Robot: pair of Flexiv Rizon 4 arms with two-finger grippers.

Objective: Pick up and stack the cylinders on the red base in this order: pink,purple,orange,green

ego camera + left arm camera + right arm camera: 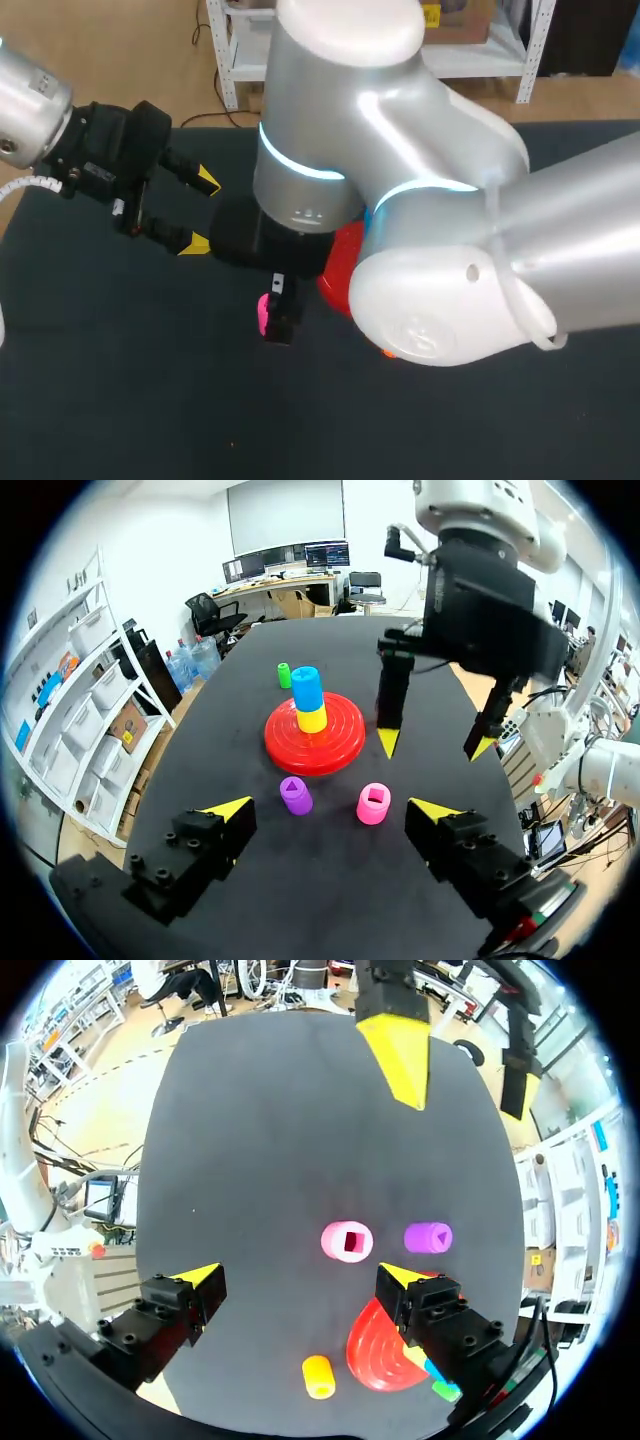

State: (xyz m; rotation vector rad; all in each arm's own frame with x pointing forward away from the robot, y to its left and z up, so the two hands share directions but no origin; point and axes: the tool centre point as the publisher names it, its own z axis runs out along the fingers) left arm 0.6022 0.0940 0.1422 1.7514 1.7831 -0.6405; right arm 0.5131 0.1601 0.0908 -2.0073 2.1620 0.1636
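Locate the pink cylinder (374, 804) upright on the black table (320, 890), square hole facing up, off the red base (285, 752). Find the purple cylinder (295, 795) just beside it, also upright on the table, triangular hole facing up, not touching the pink cylinder.

Note on the red base a yellow cylinder (312, 720) seated at the centre, with a blue cylinder (307, 686) stacked on top. Find the green cylinder (284, 675) standing on the table beyond the base, on the side away from the left gripper (330, 808). Find the orange cylinder (318, 1376) on the table beside the base (375, 1355), clear of its rim, close under the right gripper (300, 1275).

Read the left gripper as spread wide and empty, aimed toward the base, with the pink and purple cylinders ahead of its fingers. In the head view, place the left gripper (200, 212) at the table's left side, well apart from the pink cylinder (263, 312).

Read the right gripper as spread wide and empty, pointing down at the table, with the pink cylinder (347, 1241) just ahead of the gap between its fingers, nearer the finger on the base side, touching neither as far as visible. In the head view, note the right arm (430, 200) covering most of the base (340, 265), with one black finger just beside the pink cylinder.
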